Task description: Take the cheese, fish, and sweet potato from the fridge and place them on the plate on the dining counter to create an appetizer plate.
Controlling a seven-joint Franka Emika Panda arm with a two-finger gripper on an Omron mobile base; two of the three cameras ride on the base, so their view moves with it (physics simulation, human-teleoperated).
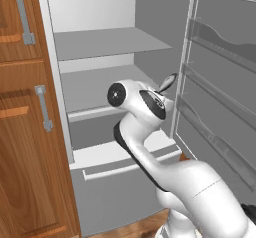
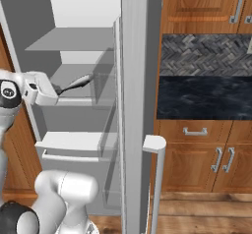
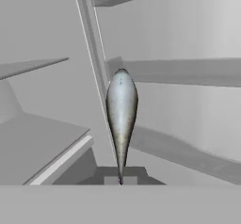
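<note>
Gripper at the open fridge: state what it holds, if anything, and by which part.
The gripper is shut on the slender grey fish, pinching it by the thin tail end; the rounded body juts out ahead of the fingers, in front of the light-grey fridge.

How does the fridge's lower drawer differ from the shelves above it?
The lower drawer sticks out past the fridge front, while the shelves sit recessed inside. The drawer has a closed front panel; the shelves are thin flat slabs. Both are light grey-white and look bare. The fish hangs in the shut jaws in front of them.
</note>
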